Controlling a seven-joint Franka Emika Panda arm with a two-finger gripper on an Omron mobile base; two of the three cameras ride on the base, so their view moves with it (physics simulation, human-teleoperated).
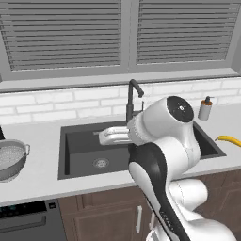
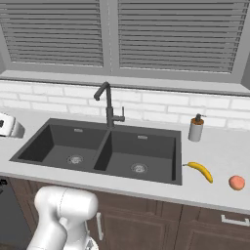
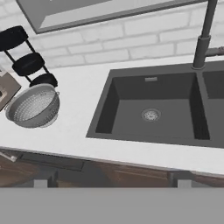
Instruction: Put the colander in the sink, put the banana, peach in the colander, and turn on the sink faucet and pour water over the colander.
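Observation:
The silver colander (image 1: 10, 159) sits upright on the counter left of the sink (image 1: 63, 155); in the hand view the colander (image 3: 34, 106) lies left of the sink (image 3: 103, 114). My gripper (image 1: 101, 136) hovers above the left basin, pointing left, well short of the colander. Its fingertips (image 3: 40, 183) stand wide apart, open and holding nothing. The faucet (image 1: 132, 96) rises behind the basin divider, its spout over the divider. Right of the sink (image 2: 36, 144) on the counter lie the yellow banana (image 2: 201, 171) and the peach (image 2: 237, 182). The banana (image 1: 229, 140) also lies at the right edge of the left base view.
A soap dispenser (image 2: 196, 129) stands behind the sink's right corner. A tiered rack of round black pieces sits beyond the colander. A white brick backsplash and a shuttered window back the counter. Brown cabinets and a dishwasher front (image 1: 28, 221) run below.

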